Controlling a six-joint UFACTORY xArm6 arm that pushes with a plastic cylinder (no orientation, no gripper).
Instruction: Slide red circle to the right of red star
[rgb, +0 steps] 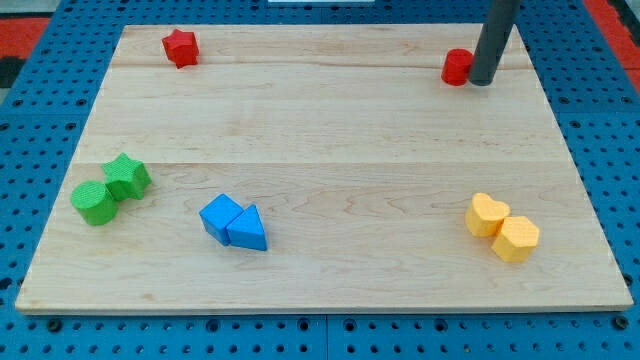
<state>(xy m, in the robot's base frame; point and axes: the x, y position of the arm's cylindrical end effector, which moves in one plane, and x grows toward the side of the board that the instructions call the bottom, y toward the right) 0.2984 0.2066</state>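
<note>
my tip (481, 82) touching red circle (457, 67) | red star (180, 47) far left, board between bare

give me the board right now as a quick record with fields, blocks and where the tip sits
red circle: view's top right, touching my tip on its left side
my tip: just right of the red circle
red star: view's top left, far from the circle
green pair: green star touching green cylinder, view's left
blue pair: blue cube against blue triangle, bottom centre-left
yellow pair: yellow heart touching yellow hexagon, bottom right
</note>
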